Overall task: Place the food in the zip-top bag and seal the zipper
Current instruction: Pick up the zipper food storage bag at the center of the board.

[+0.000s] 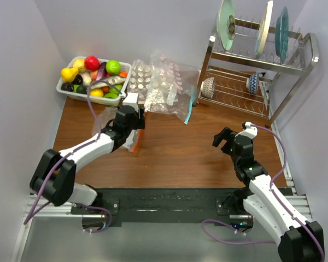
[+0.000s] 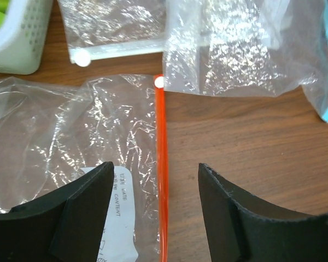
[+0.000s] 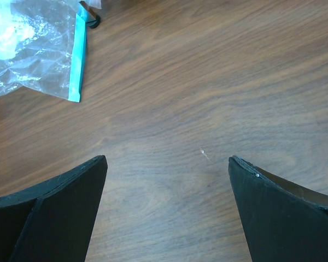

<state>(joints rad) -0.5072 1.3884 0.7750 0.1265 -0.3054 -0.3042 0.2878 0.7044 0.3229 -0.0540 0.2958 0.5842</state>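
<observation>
Over the zipper (image 2: pixel 160 136), left gripper (image 2: pixel 154 170) — spread wide, empty

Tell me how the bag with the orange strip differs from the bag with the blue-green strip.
The orange-strip bag has an orange-red zipper; the blue-green-strip bag has a teal strip. The orange-strip bag lies under the left gripper, its zipper between the open fingers; the blue-green-strip bag lies beyond them. The orange-strip bag shows a white printed label; a white label shows on the other too. Both are clear crinkly plastic on the table.
</observation>
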